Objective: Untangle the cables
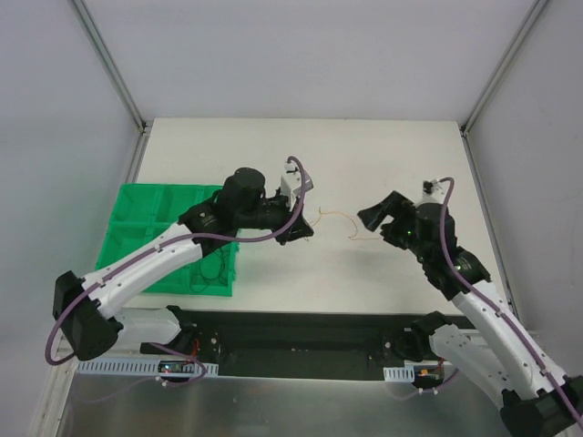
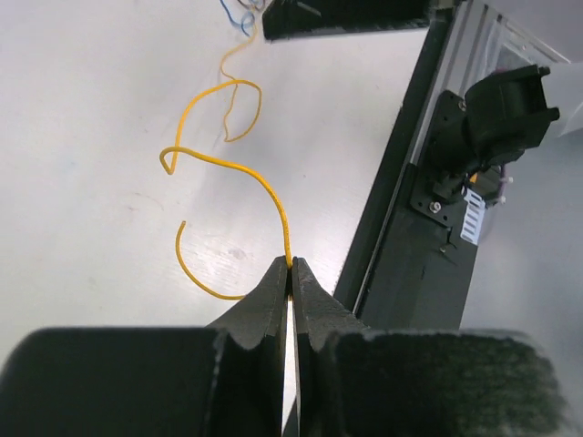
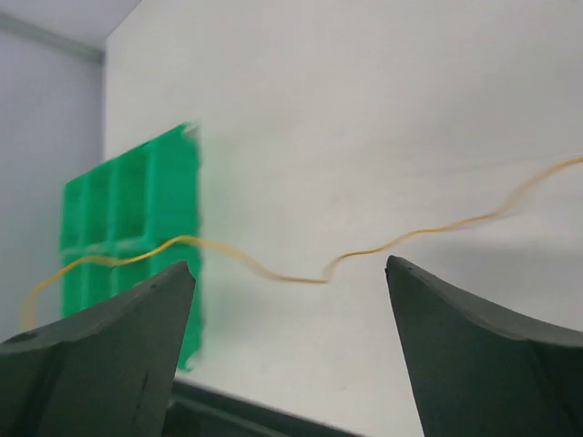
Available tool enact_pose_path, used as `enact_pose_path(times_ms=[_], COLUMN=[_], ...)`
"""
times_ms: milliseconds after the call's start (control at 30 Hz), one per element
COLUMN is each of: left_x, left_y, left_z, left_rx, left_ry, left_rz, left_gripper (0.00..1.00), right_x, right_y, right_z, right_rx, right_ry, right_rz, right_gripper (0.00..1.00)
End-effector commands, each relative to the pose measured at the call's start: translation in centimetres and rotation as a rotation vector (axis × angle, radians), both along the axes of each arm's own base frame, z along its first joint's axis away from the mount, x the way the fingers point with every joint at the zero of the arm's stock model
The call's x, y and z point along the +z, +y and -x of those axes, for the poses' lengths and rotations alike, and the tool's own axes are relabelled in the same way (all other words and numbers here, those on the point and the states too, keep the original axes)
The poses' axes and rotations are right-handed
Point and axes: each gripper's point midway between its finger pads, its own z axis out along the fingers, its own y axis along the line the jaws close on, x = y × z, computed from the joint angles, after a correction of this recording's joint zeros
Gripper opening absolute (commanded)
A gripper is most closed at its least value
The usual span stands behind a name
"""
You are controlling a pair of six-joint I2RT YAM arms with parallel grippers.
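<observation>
L arm stretched fwd, L black two-finger hand point(image 2: 291, 266) pinched tight; R arm bent inward, R black two-finger hand point(image 3: 290, 269) splayed wide.

A green compartmented tray point(image 1: 137, 214) is sitting at the left edge of the white counter point(image 1: 364, 155), toward its near-left corner. A black strip point(image 1: 301, 341) is running along the counter's near edge.
</observation>
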Motion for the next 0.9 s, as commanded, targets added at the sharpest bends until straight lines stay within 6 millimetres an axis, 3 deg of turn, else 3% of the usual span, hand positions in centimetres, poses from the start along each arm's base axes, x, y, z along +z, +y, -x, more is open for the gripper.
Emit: enact_pose_path(times_ms=[0, 133, 267, 400, 533, 700, 867], left_x=[3.5, 5.0, 6.3, 7.5, 9.9, 14.5, 19.5], left_y=[1.0, 1.3, 1.7, 2.2, 3.2, 8.0, 13.7], left_z=[-0.4, 0.4, 1.2, 1.7, 3.3, 7.6, 11.8], left_rx=[0.05, 0.037, 0.029, 0.03, 0.024, 0.048, 0.099], left_ry=[-0.16, -0.184, -0.221, -0.256, -0.283, -0.323, -0.38], left_rz=[0.052, 0.098, 0.137, 0.168, 0.233, 0.365, 0.465], left_gripper=[0.0, 0.0, 0.0, 0.0, 0.0, 0.0, 0.0], right_x=[-3.7, -6.1, -10.0, -13.6, -15.5, -15.9, -17.0], right_y=[-10.3, -13.6, -12.3, -13.0, -14.3, -16.9, -19.1], right_z=[0.9, 0.7, 0.1, -1.2, -3.6, -6.6, -8.9], right_rx=[-0.247, -0.345, -0.241, -0.287, -0.372, -0.47, -0.527], right_ry=[0.135, 0.24, 0.41, 0.509, 0.501, 0.469, 0.491], right_rz=[0.332, 0.301, 0.206, 0.137, 0.092, 0.077, 0.054], right_gripper=[0.92, 0.94, 0.88, 0.85, 0.8, 0.67, 0.42])
